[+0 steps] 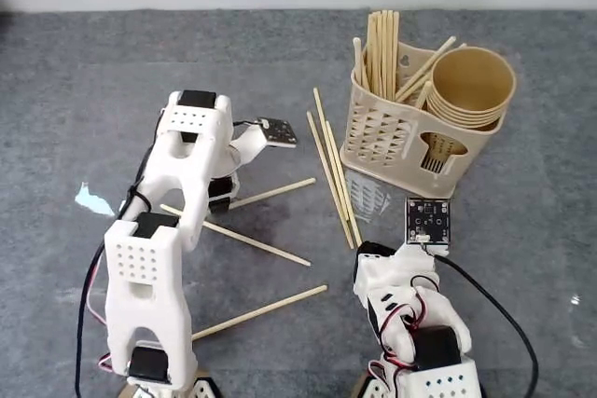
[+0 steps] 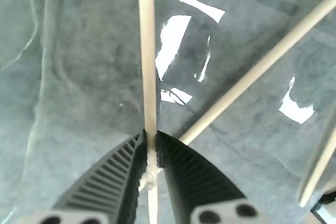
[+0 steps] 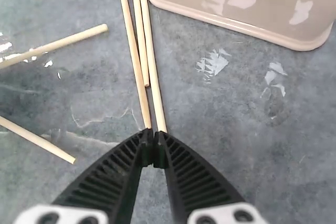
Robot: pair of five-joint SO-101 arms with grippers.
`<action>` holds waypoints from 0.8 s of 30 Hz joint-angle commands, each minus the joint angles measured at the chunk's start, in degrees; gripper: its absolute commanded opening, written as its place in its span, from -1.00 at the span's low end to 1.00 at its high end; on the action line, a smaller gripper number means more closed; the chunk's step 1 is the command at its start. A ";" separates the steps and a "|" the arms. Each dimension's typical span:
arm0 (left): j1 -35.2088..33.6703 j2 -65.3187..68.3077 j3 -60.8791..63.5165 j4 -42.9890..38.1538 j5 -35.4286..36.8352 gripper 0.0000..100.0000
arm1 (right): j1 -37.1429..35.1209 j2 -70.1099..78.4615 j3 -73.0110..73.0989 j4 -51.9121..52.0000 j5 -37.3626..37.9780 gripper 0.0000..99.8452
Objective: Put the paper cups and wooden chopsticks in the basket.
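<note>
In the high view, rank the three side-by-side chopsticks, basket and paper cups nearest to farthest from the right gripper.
1. Three side-by-side chopsticks, just ahead of the right gripper.
2. Basket, beyond them.
3. Paper cups, stacked inside the basket.

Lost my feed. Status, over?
Left gripper shut on a chopstick. Right gripper shut, empty. Cups in basket; more chopsticks on table.

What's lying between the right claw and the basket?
Three chopsticks lie side by side on the grey mat, running from near the right gripper toward the basket, as the right wrist view shows.
</note>
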 commanded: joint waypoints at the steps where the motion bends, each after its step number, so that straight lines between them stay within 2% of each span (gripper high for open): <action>1: 1.23 -3.60 0.13 1.67 -0.26 -0.86 | 0.48 -0.40 -0.26 -1.27 -0.26 -0.98; 6: 0.26 -3.87 0.22 1.67 -0.26 -0.67 | 0.48 -0.40 -0.26 -1.27 -0.26 -0.98; 13: 0.18 -5.19 0.57 1.76 -0.18 -0.67 | 0.48 -0.40 -0.26 -1.27 -0.26 -0.98; 18: 0.26 -15.56 5.85 1.76 -0.18 -0.66 | 0.40 -0.40 -0.26 -1.27 -0.26 -0.98; 24: 0.97 -29.01 18.24 -0.18 -0.44 -0.66 | 0.22 -0.40 -0.26 -1.27 -0.26 -0.98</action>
